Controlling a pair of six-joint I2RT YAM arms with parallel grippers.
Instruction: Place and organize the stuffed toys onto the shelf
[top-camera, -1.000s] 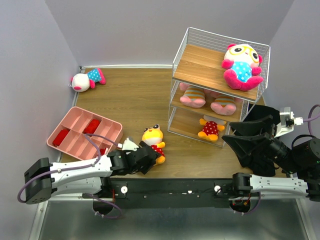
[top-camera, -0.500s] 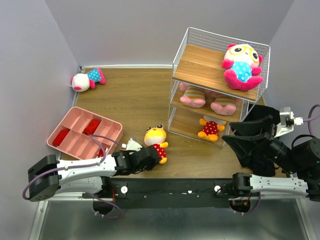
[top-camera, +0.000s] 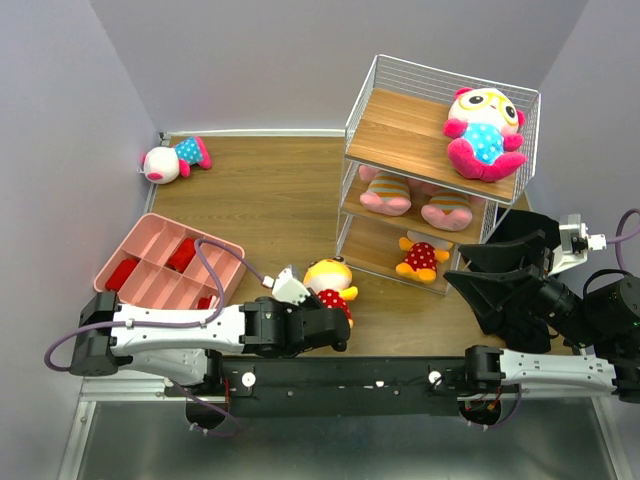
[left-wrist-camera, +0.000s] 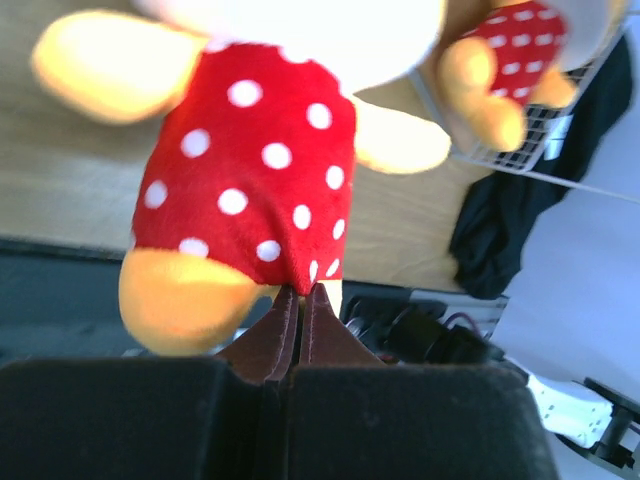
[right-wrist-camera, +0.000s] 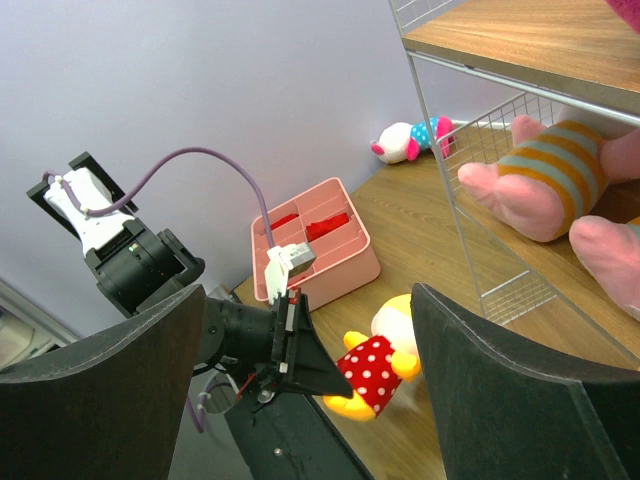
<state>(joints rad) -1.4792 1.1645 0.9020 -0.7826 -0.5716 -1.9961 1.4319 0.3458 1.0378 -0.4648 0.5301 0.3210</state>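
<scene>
Your left tool (left-wrist-camera: 300, 305) is at lower centre of the overhead view. Its jaws are together, pinching the lower hem of the red dotted outfit of a yellow toy (top-camera: 331, 277), which is held up above the wooden surface (top-camera: 270, 190) just in front of the shelf (top-camera: 400, 130). Your right tool (right-wrist-camera: 308, 295), at right of frame, has its jaws wide apart and holds nothing.

On the shelf, the top tier carries a white-faced toy (top-camera: 484, 130). The middle tier carries two pink striped pigs (top-camera: 387, 192) (top-camera: 450, 210) side by side, and the lowest tier carries a second yellow toy (top-camera: 422, 257). Another white-faced toy (top-camera: 175, 160) lies at upper left, in the corner of the surface. A pink divided tray (top-camera: 152, 285) sits at left, near your left arm.
</scene>
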